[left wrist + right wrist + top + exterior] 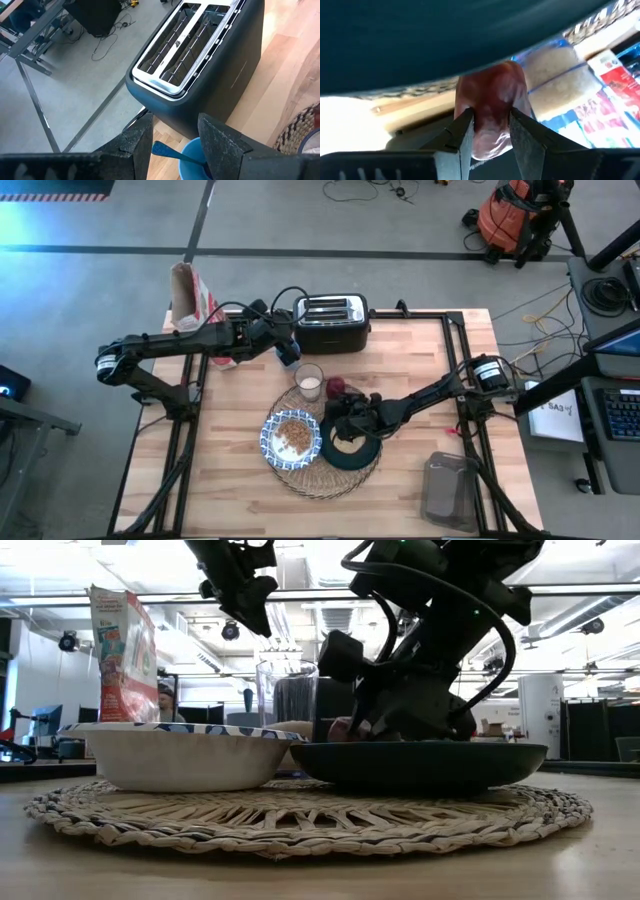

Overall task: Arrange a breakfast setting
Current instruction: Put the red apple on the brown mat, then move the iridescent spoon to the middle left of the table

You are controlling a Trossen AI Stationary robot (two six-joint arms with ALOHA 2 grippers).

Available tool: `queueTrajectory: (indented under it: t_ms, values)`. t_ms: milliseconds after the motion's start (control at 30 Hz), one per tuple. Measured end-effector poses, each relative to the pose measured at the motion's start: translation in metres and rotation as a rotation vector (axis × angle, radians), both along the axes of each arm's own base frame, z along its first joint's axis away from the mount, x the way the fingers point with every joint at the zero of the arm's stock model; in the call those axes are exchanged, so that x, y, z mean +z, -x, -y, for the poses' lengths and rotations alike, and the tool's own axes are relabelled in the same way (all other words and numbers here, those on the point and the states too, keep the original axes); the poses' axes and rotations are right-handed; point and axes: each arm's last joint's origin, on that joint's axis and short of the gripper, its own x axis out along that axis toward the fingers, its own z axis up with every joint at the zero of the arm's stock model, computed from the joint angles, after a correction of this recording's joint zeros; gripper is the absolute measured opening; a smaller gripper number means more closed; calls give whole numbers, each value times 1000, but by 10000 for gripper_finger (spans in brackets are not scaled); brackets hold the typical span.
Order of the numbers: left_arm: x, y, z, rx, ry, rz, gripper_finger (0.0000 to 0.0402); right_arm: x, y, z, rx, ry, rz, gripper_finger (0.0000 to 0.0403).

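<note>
Round woven straw placemat [300, 815] nearest. My right gripper [490, 131], jaws part-open, pinches small dark-red item [492, 107] just beyond dark teal plate [420, 762], 3 o'clock of bowl; loose hold, item may roll. Left gripper [175, 145] part-open, empty.

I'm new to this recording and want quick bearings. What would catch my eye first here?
The round straw placemat in the middle of the table, carrying a patterned bowl of cereal and a dark plate. The right gripper reaches past the plate, its fingers around a dark-red item. The left gripper hovers above a blue cup beside the toaster.
</note>
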Motion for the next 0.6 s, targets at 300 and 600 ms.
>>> queueTrajectory:
  t_ms: [300,600]
  values:
    - [0,0,0,0,0,0,141,1,0,0,-21,31,17,121]
    - [0,0,0,0,0,-1,141,7,-4,-1,-30,8,55,150]
